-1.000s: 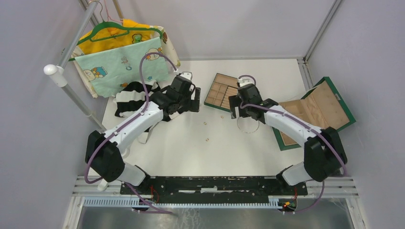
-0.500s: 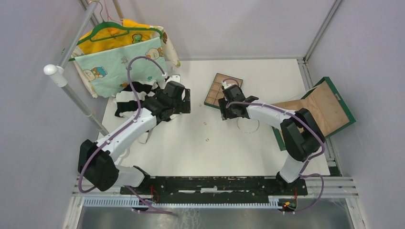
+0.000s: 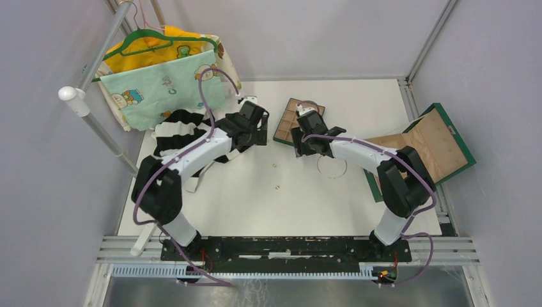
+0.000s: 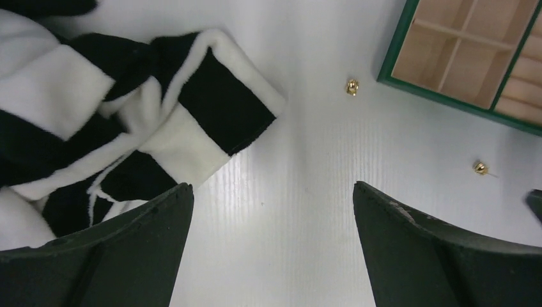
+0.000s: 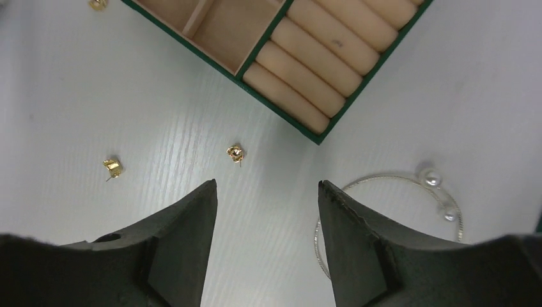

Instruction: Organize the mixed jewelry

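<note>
A thin silvery hoop (image 3: 332,176) lies on the white table right of centre; in the right wrist view the hoop (image 5: 377,178) carries two small pearls. Tiny gold pieces (image 3: 274,165) (image 3: 278,187) lie mid-table. The right wrist view shows gold pieces (image 5: 236,153) (image 5: 112,166) just ahead of my open, empty right gripper (image 5: 266,183) (image 3: 299,142), beside the tray's near corner. My left gripper (image 4: 271,186) (image 3: 254,128) is open and empty over bare table left of the tray, with two gold pieces (image 4: 351,87) (image 4: 480,168) ahead of it.
The tan compartment tray with green rim (image 3: 282,122) (image 5: 319,135) (image 4: 390,70) sits at back centre. A black-and-white striped cloth (image 3: 179,128) (image 4: 128,115) lies by the left gripper. An open green box (image 3: 441,144) lies at the right. Hung clothes (image 3: 166,70) are at back left.
My right gripper has moved left, from beside the hoop to the tray's near right corner. My left gripper drew back toward the striped cloth, then came forward again toward the tray.
</note>
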`<state>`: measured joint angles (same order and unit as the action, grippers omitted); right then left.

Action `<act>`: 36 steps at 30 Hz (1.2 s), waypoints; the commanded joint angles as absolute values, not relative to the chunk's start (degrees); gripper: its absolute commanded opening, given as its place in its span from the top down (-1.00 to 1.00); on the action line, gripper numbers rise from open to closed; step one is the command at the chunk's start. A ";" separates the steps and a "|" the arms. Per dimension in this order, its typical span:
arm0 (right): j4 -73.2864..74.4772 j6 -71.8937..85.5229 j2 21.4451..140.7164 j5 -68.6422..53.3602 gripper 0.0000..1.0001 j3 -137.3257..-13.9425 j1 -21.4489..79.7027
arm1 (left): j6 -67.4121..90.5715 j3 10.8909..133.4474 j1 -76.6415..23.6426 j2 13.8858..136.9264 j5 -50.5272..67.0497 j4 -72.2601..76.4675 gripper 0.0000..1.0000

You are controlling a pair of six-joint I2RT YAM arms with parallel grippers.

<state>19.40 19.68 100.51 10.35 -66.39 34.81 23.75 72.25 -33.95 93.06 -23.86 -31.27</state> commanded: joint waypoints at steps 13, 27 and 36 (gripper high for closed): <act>24.36 17.62 79.65 25.17 -0.41 -61.71 30.04 | 21.85 88.61 -34.37 118.40 -18.88 -28.10 -0.79; 26.39 17.82 79.88 26.74 -0.41 -62.79 29.85 | 21.21 93.72 -33.38 124.56 -17.40 -28.25 -0.20; 26.73 17.89 80.41 27.03 -0.41 -63.78 29.88 | 21.90 92.61 -32.12 125.06 -14.50 -27.94 0.05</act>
